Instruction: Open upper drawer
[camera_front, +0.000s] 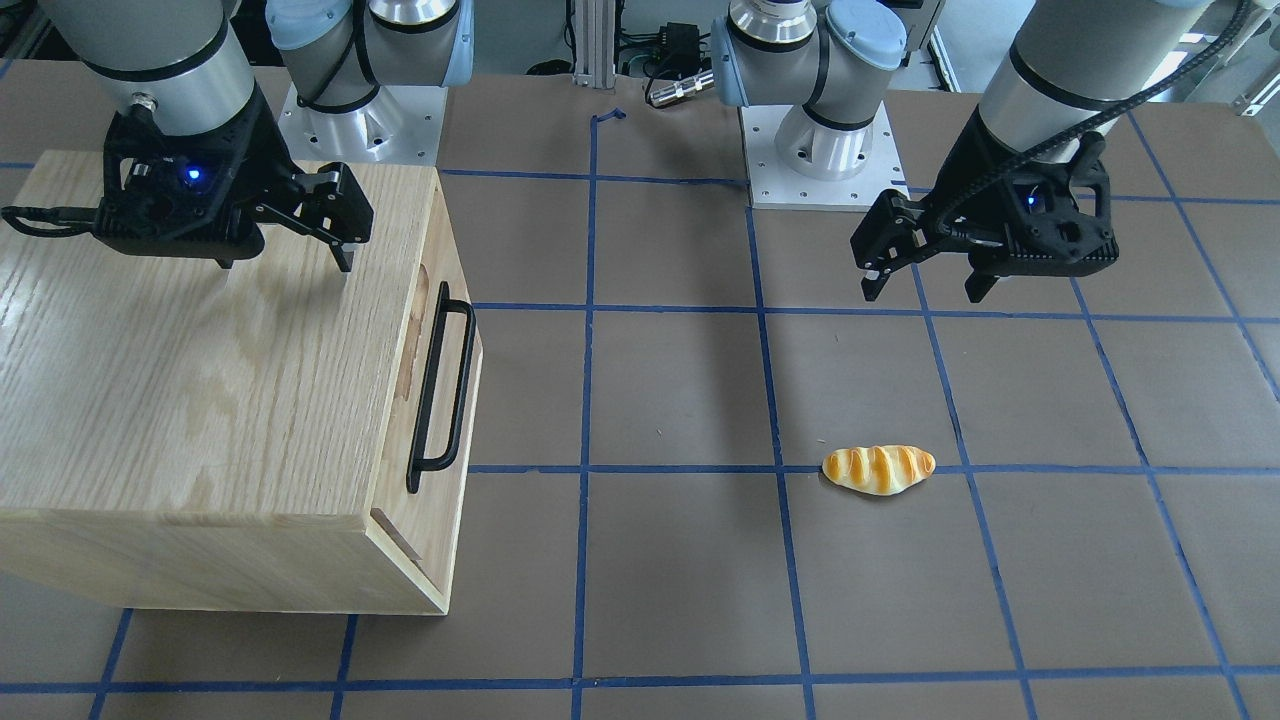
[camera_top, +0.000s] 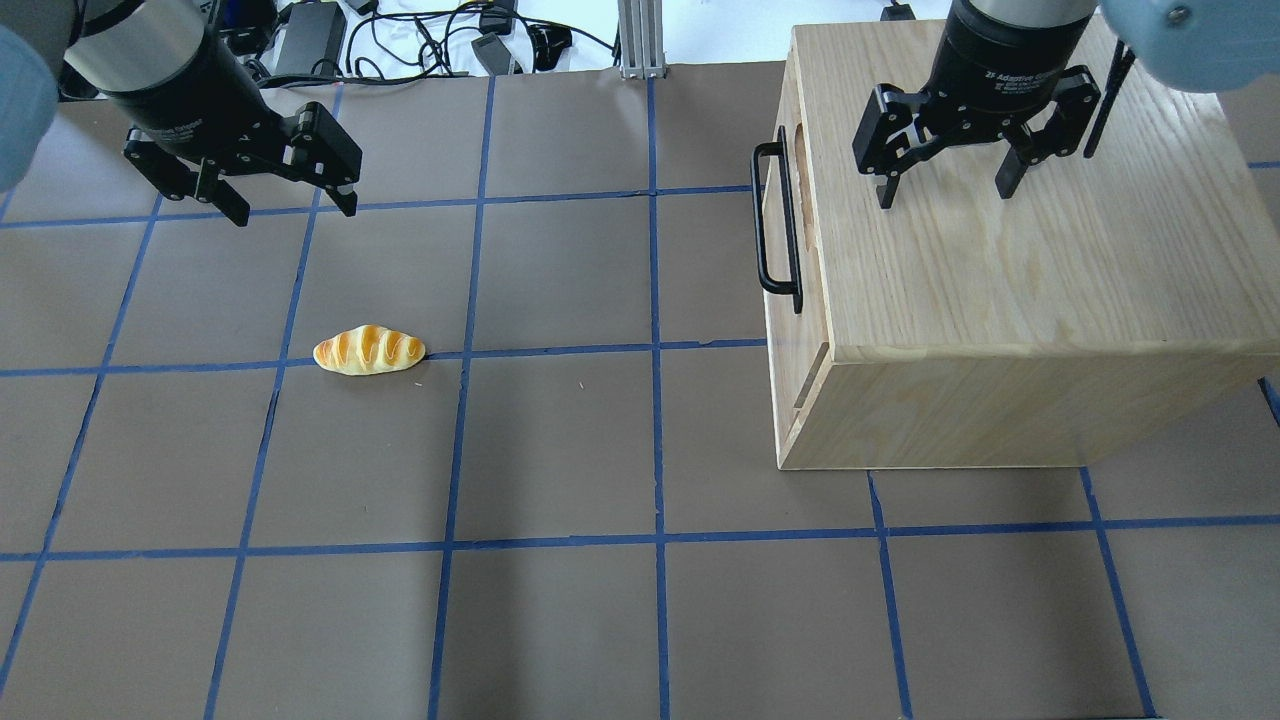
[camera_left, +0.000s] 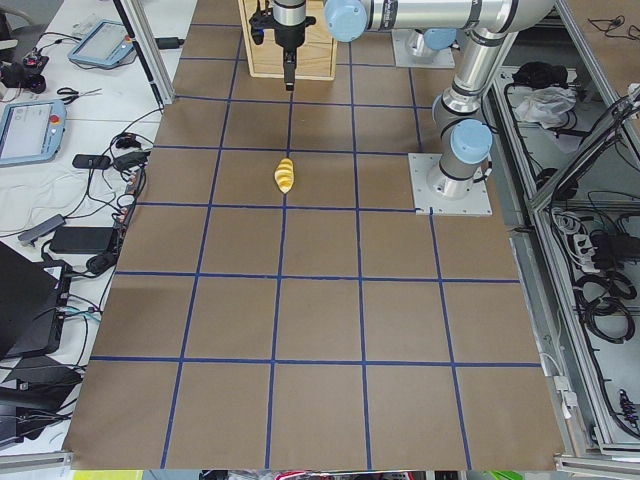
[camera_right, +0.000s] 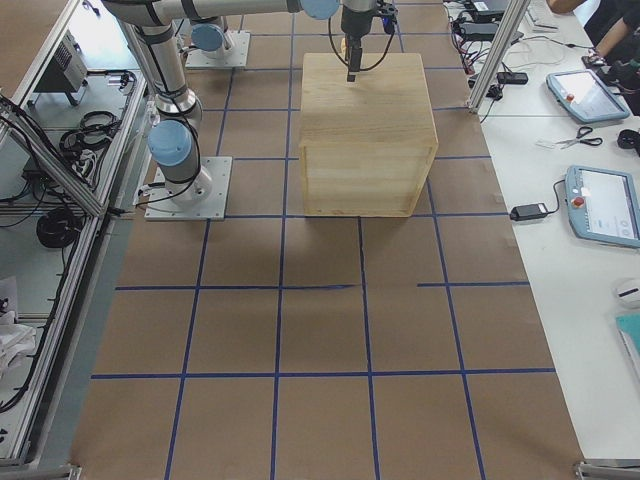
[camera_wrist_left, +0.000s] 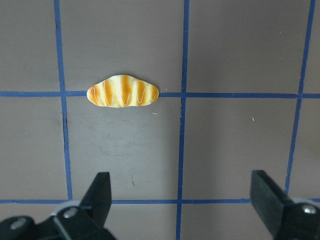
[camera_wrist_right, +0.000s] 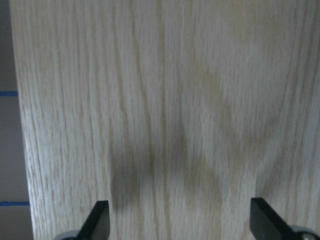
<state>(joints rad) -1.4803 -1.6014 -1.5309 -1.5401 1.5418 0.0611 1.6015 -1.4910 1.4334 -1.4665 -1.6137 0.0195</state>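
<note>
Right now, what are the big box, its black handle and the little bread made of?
The big box looks like wood: pale, with oak-like grain lines and a slight sheen. Its handle seems to be metal painted matte black, thin and evenly bent. The bread is probably a plastic or foam toy: glossy, with neat painted-looking stripes.

upper drawer front seen steeply, seams unclear, cabinet cropped by frame edge

Upper drawer — pale wood front, long black bar handle — pushed in flush.
</note>
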